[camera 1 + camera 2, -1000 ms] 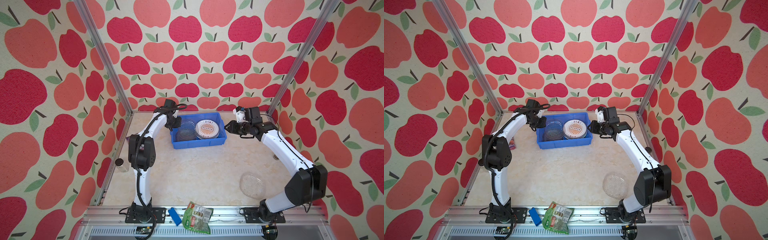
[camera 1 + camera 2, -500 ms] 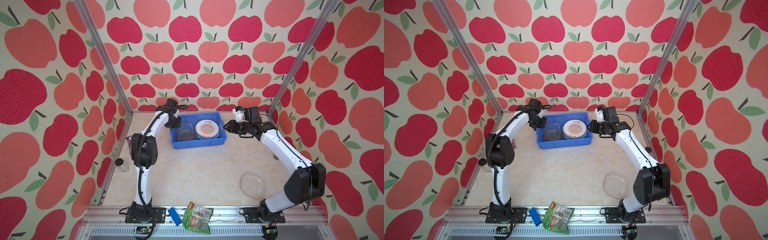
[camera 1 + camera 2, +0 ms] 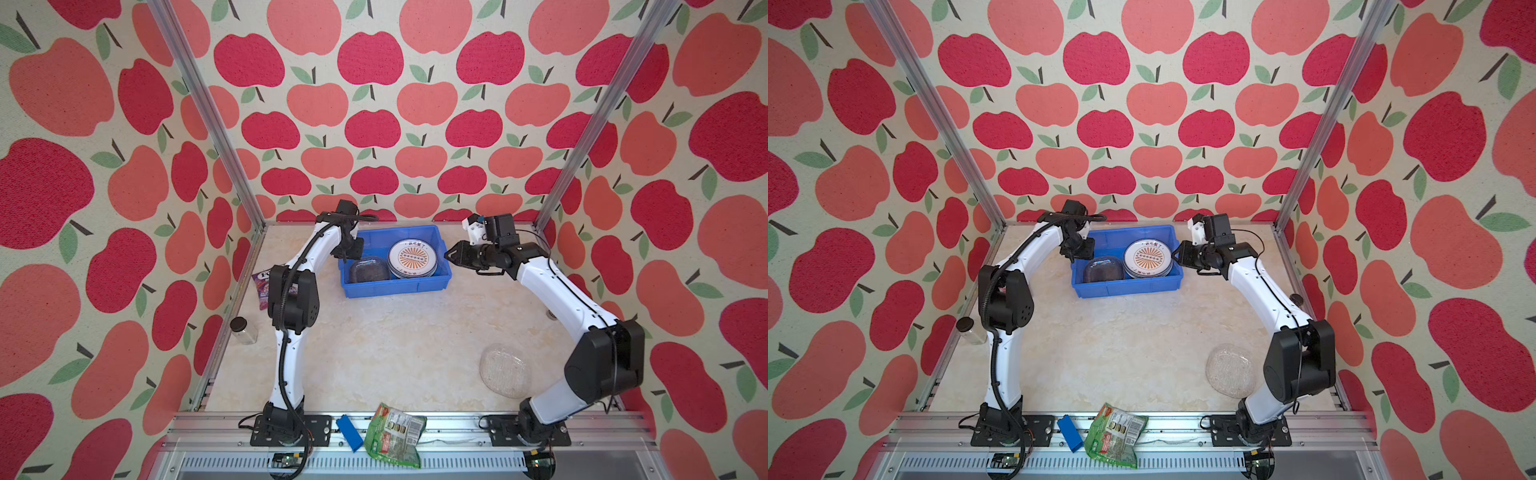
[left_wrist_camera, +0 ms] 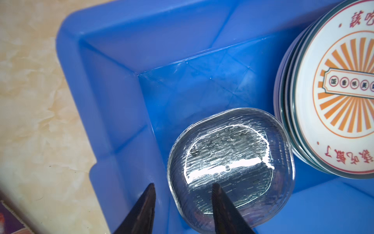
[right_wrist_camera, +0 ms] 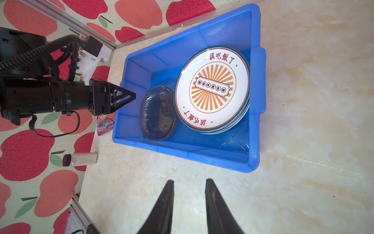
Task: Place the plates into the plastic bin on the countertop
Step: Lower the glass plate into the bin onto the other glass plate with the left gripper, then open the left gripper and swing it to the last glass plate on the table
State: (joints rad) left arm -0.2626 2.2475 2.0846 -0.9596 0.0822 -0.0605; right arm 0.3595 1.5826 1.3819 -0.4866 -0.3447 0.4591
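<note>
Now that its jaws have sprung apart, the left pincer [image 4: 183,185] grips nothing. The freed glass plate [image 4: 228,162] lies flat in the blue bin [image 4: 113,60], just beside the round printed plates [image 4: 344,87]. The right pincer [image 5: 189,181], slightly parted and empty, hangs off the bin's 3 o'clock wall. A lone glass plate [image 3: 505,370] waits at 5 o'clock on the marbled tabletop [image 3: 395,340], probably the last to fetch. Apple-print walls [image 3: 374,124] enclose the room.
</note>
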